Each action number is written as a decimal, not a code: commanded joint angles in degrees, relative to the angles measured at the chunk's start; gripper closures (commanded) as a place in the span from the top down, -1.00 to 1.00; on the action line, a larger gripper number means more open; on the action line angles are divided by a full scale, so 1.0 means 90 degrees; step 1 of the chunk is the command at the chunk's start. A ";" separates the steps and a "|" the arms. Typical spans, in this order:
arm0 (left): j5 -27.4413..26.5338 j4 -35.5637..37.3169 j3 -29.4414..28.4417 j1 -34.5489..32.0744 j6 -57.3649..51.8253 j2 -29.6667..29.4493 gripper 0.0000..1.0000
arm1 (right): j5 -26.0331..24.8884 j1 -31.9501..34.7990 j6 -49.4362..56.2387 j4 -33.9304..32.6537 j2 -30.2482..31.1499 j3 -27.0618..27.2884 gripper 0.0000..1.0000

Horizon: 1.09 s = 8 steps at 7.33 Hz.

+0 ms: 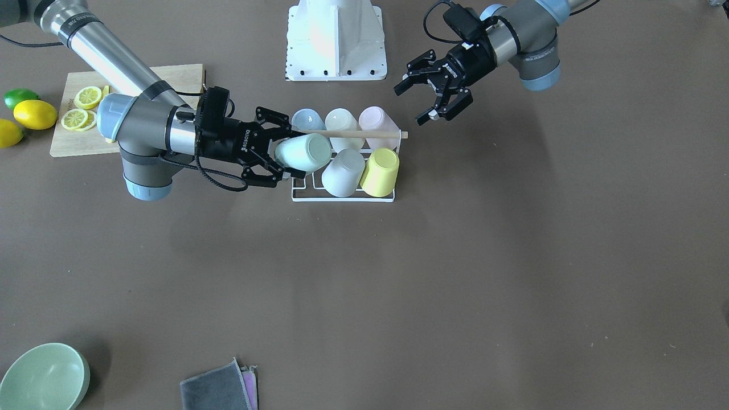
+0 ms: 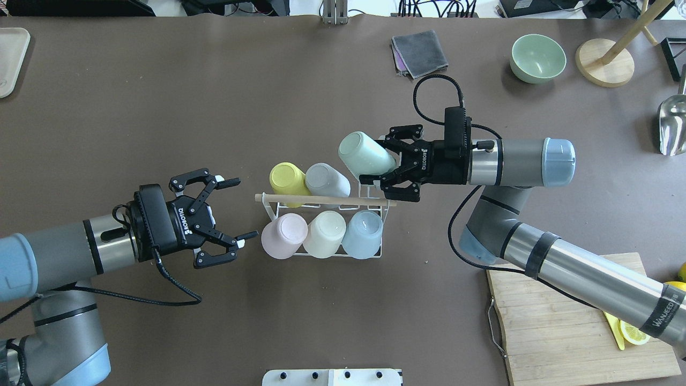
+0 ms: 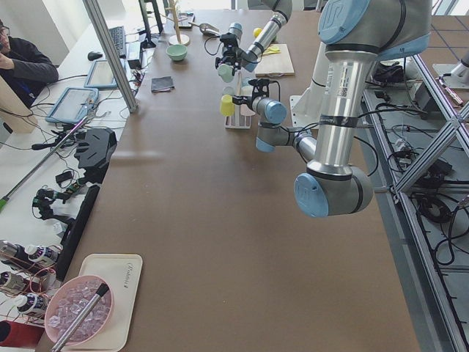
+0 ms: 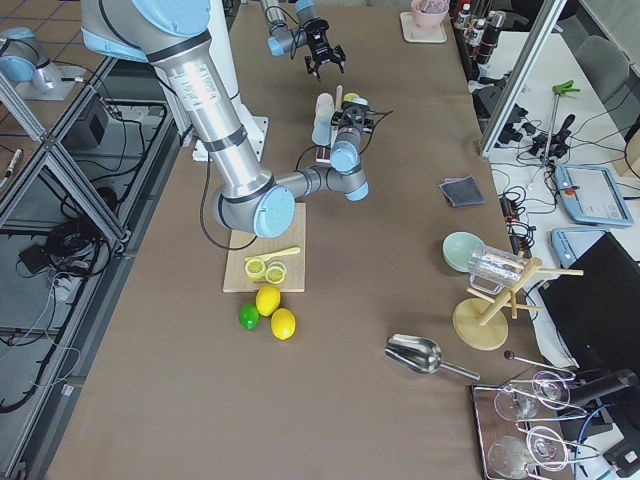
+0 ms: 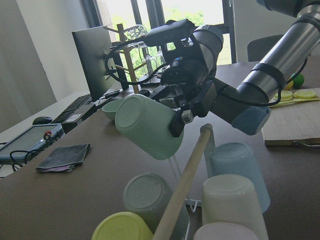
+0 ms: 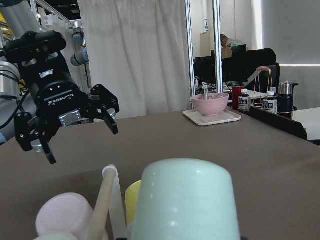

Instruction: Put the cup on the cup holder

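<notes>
The cup holder (image 2: 381, 255) is a white wire rack with a wooden rod (image 2: 327, 200) across its top, mid-table. It carries yellow (image 2: 288, 177), grey (image 2: 327, 179), pink (image 2: 284, 236), cream (image 2: 324, 233) and blue (image 2: 362, 233) cups. My right gripper (image 2: 375, 160) is shut on a mint green cup (image 2: 364, 154), held tilted at the rack's right end beside the grey cup. I cannot tell whether it touches a prong. It also shows in the front view (image 1: 303, 152). My left gripper (image 2: 244, 209) is open and empty, just left of the rack.
A cutting board (image 1: 171, 77) with lemon slices and lemons (image 1: 35, 114) lies beside my right arm. A green bowl (image 2: 537, 58), a grey cloth (image 2: 420, 51) and a wooden stand (image 2: 605, 67) sit at the far edge.
</notes>
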<state>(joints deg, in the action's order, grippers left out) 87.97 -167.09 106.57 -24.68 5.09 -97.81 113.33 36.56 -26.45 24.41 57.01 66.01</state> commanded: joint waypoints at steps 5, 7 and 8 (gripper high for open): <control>-0.0009 0.6442 0.1557 -0.0666 -0.0018 0.0067 0.97 | 0.0335 0.0291 -0.0039 0.0003 0.0159 0.0077 1.00; -0.0009 0.7524 0.1557 -0.0811 -0.0008 0.0067 0.97 | 0.1473 0.0904 -0.0117 -0.0075 0.0509 0.0077 1.00; 0.0136 0.8275 0.1586 -0.0967 -0.0008 -0.0030 0.97 | 0.1828 0.1217 -0.0108 -0.0230 0.0705 0.0019 1.00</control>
<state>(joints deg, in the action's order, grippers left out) 88.17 -100.56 120.64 -31.88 5.00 -97.39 124.66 43.95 -27.40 23.64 61.12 66.59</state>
